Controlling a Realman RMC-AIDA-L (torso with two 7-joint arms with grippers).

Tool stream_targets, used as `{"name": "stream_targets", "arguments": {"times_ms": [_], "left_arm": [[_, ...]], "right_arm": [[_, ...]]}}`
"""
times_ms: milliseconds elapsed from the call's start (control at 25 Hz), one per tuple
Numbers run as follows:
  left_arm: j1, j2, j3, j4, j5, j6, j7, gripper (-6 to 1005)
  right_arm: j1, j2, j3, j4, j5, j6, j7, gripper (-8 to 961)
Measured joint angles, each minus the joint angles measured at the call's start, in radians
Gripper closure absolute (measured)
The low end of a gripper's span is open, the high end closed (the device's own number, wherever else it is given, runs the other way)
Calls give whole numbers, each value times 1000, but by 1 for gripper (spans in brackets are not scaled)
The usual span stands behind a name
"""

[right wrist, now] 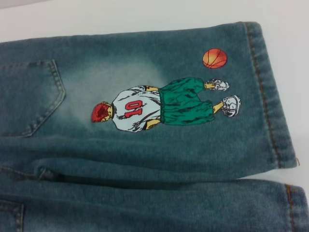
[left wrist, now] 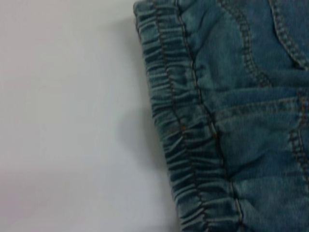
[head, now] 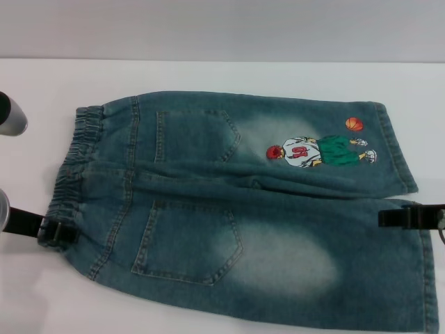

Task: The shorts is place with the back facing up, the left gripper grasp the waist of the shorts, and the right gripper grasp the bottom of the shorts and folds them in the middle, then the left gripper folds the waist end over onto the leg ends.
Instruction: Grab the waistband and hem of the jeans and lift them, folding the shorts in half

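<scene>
Head view, shorts (head: 236,209) flat, print (right wrist: 145,108) numbered 10, left gripper (head: 59,232) at waist (head: 73,174), right gripper (head: 410,216) at hem, both fingers unclear.

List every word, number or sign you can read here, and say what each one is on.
"10": red digits on the back of the white jersey of the cartoon player printed on the far leg of the shorts. In the right wrist view they lie sideways, because the figure runs along the leg.
No other text shows: the pockets, the waist and the orange ball carry none.
</scene>
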Motion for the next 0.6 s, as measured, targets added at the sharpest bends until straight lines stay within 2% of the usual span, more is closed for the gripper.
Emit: {"name": "stream_targets", "arguments": {"times_ms": [600], "left_arm": [[-8,0,13,27,2,-12,0,216]], "right_arm": [[-3,-5,-29,11,-12,-2,0,346]]}}
